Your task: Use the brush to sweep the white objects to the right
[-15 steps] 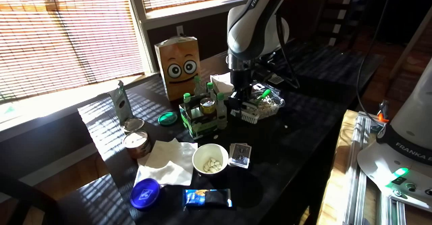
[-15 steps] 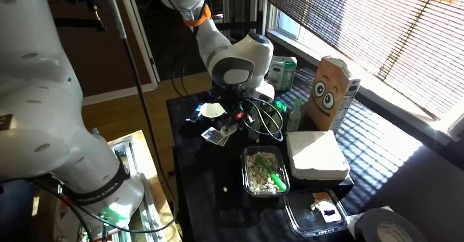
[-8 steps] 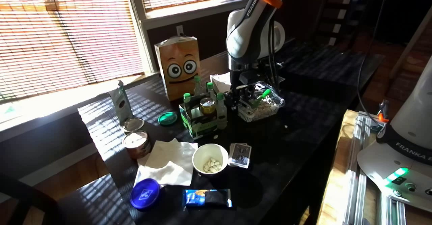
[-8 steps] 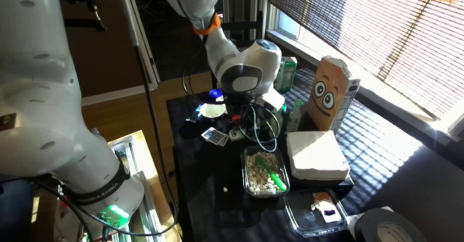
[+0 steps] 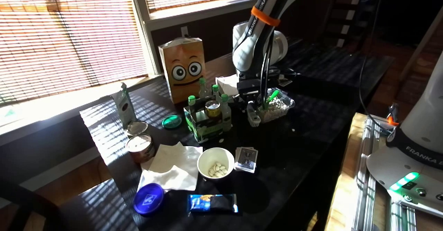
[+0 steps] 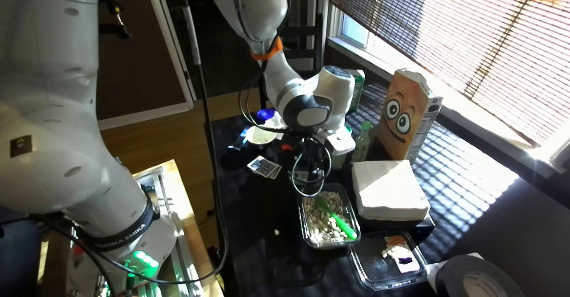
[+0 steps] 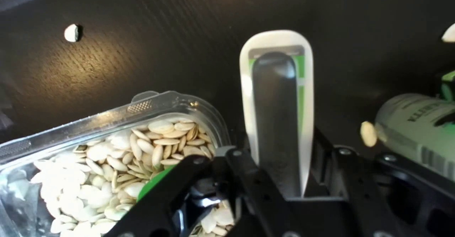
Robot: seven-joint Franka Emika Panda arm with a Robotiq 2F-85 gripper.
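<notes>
the tub (image 7: 106, 119) of pale seeds (image 7: 117, 169) and green utensil (image 6: 342, 225) has shifted slightly, the jaws clamped on the brush (image 5: 253, 115).

the brush (image 5: 253, 114), white-rimmed, with green and a dark strip along its back, is held at the dark table (image 5: 287, 151), its bristles (image 5: 255, 123) turned down; whether the surface is touched cannot be told. in the wrist view a loose white seed (image 7: 72, 33) is seen upper left of the brush, a cream seed (image 7: 368, 134) to its right, a third seed (image 7: 450, 34) cut by the frame's edge.
</notes>
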